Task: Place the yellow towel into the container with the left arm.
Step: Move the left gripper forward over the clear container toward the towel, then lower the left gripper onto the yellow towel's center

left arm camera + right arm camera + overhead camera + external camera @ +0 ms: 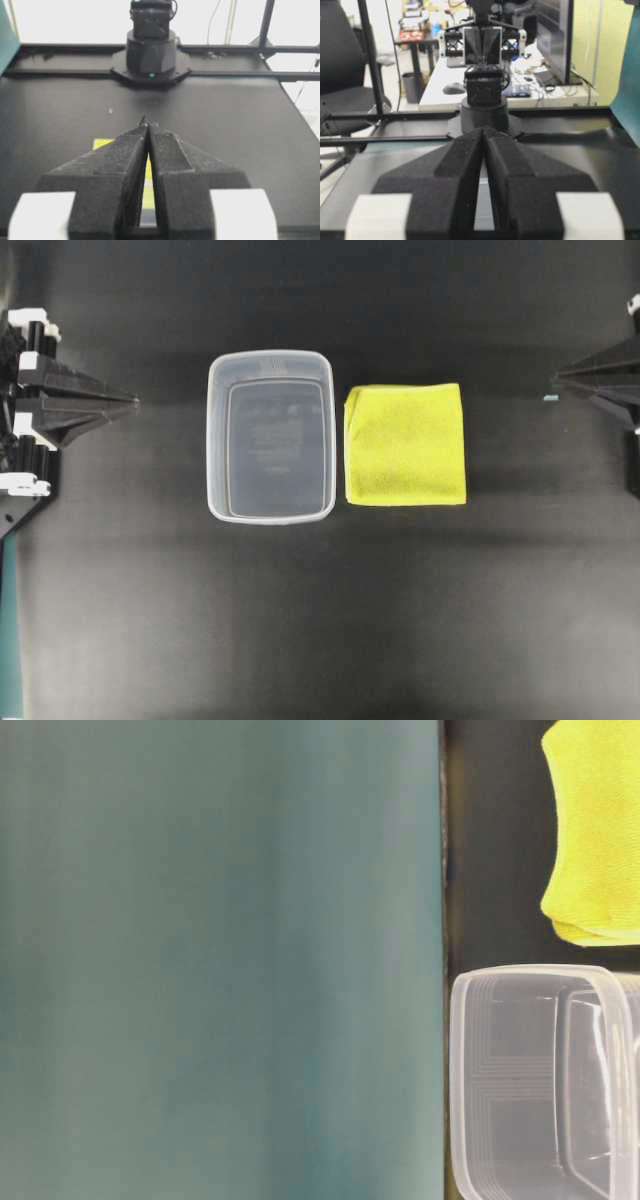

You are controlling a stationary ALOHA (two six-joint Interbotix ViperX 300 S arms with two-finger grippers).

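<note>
The yellow towel (406,444) lies folded flat on the black table, just right of the container (270,437), a clear rectangular tub standing upright with nothing in it. Both show at the right of the table-level view, the yellow towel (598,830) above the container (545,1080). My left gripper (132,398) is shut at the far left edge, well away from the tub, with its tips touching and nothing between them (148,125). A strip of the towel (102,143) shows past its fingers. My right gripper (556,378) is shut at the far right edge, also holding nothing (484,129).
A teal panel (220,960) fills the left of the table-level view. The opposite arm's base (150,50) stands at the far side of the black table (320,620). Beyond the table in the right wrist view are a desk (520,85) and a chair.
</note>
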